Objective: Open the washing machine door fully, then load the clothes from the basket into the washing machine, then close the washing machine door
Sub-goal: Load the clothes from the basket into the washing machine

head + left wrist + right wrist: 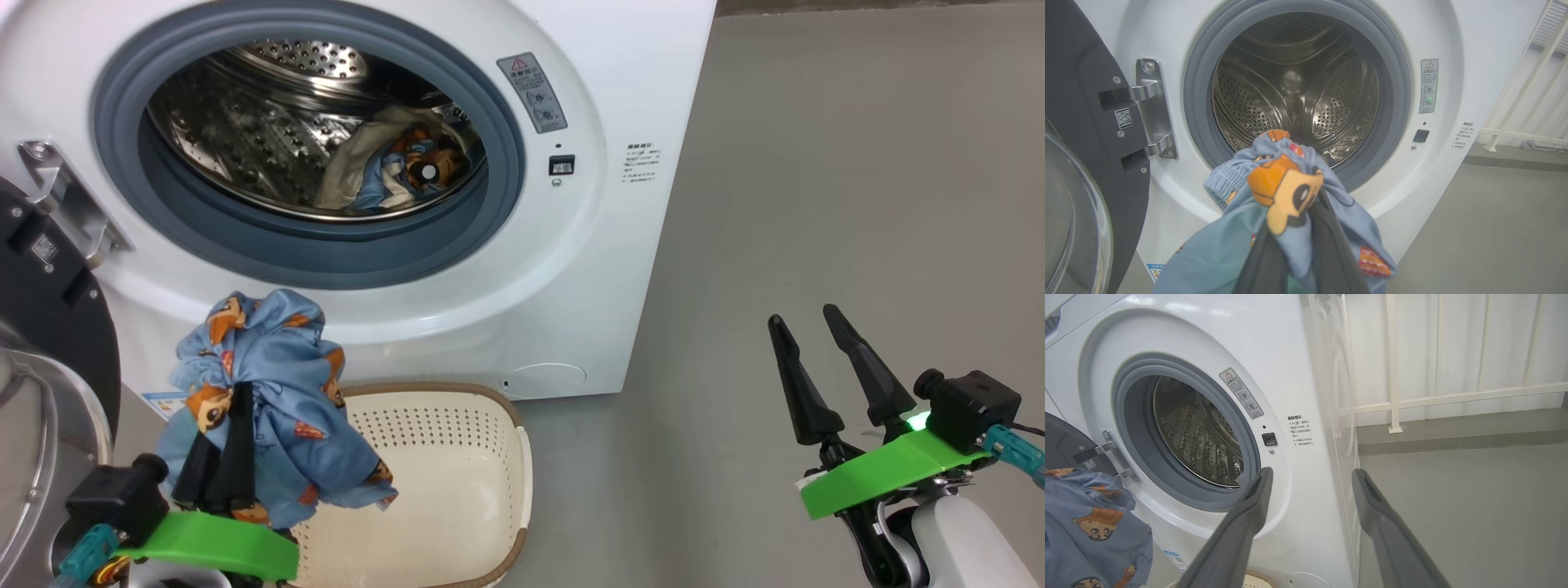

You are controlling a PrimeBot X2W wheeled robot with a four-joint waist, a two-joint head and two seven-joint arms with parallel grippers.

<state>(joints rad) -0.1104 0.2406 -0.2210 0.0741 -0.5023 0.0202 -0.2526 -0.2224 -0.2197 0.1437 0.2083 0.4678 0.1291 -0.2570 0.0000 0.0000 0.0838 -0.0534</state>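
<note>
A smooth, matt grey floor runs out bare and evenly lit, with no hard shadows on it. In the right wrist view it meets a low grey ledge at the foot of a white wall marked by faint vertical ribs. A cream railing of thin upright posts and one horizontal rail stands on that ledge, just in front of the wall.
</note>
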